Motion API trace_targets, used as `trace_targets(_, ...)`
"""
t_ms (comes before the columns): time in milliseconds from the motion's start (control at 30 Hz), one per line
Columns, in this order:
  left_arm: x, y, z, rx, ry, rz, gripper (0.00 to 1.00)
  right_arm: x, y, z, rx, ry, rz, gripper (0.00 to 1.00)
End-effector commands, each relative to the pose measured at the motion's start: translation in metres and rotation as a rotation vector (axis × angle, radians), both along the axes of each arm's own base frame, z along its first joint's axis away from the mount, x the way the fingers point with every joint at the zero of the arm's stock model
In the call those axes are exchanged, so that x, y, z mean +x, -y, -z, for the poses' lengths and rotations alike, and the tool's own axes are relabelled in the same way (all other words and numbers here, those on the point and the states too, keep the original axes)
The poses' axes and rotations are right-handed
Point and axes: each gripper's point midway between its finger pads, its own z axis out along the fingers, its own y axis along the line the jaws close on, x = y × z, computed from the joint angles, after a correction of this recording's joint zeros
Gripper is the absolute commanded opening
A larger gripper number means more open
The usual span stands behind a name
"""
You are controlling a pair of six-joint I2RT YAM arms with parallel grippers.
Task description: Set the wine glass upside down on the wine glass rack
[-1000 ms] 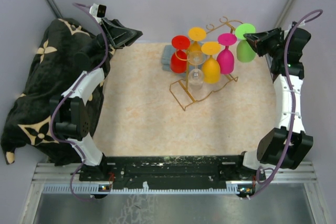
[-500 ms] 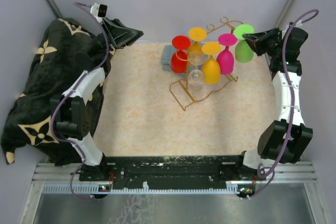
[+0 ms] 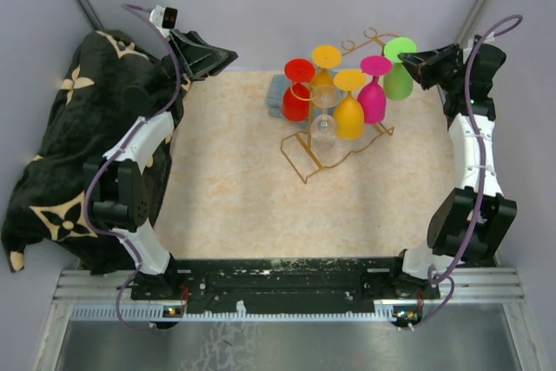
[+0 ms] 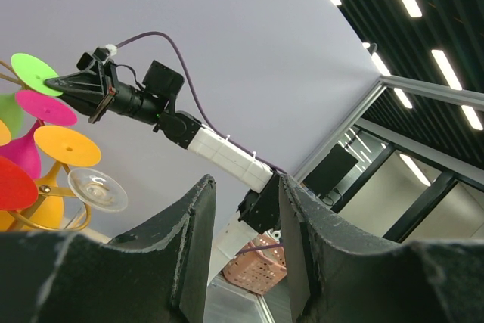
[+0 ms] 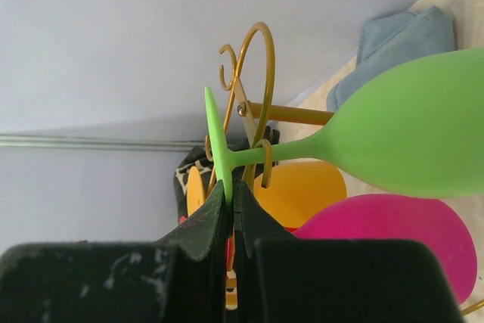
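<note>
A green wine glass (image 3: 400, 78) hangs upside down at the right end of the gold wire wine glass rack (image 3: 334, 147). My right gripper (image 3: 417, 63) is shut on the rim of its flat foot. In the right wrist view the gripper (image 5: 231, 191) pinches the green foot, and the glass's (image 5: 401, 134) stem lies by a curled loop of the rack (image 5: 257, 58). My left gripper (image 3: 228, 56) is far off at the back left, open and empty. Its fingers (image 4: 197, 225) point up toward the rack.
Red (image 3: 297, 93), orange (image 3: 348, 109), magenta (image 3: 375, 93) and clear (image 3: 324, 123) glasses hang upside down on the rack. A grey-blue cloth (image 3: 276, 95) lies behind it. A black patterned blanket (image 3: 61, 128) covers the left side. A pink basket (image 4: 261, 270) shows beyond the table.
My right gripper has carried the green glass a little to the left, closer to the rack's end loops. The left arm has not moved.
</note>
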Motion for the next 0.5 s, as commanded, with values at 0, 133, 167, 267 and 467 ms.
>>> trace_targets(0, -0.0231, 0.0005, -0.0049, -0.01, 0.17, 0.003, 0.45, 0.0025, -0.0051, -0.0312, -0.013, 0.104, -0.029, 0.0)
trace_targets(133, -0.0236, 0.0005, -0.0043, -0.008, 0.169, 0.004, 0.45, 0.0019, -0.0058, -0.0303, -0.008, 0.103, -0.033, 0.03)
trace_targets(167, -0.0236, 0.0005, -0.0045, -0.009, 0.169, 0.004, 0.45, 0.0009, -0.0063, -0.031, -0.008, 0.104, -0.035, 0.07)
trace_targets(267, -0.0232, 0.0005, -0.0044, -0.01, 0.169, 0.004, 0.45, -0.0022, -0.0072, -0.0337, -0.01, 0.11, -0.036, 0.2)
trace_targets(467, -0.0236, 0.0008, -0.0038, -0.011, 0.169, 0.007, 0.44, -0.0068, -0.0088, -0.0385, -0.011, 0.116, -0.039, 0.31)
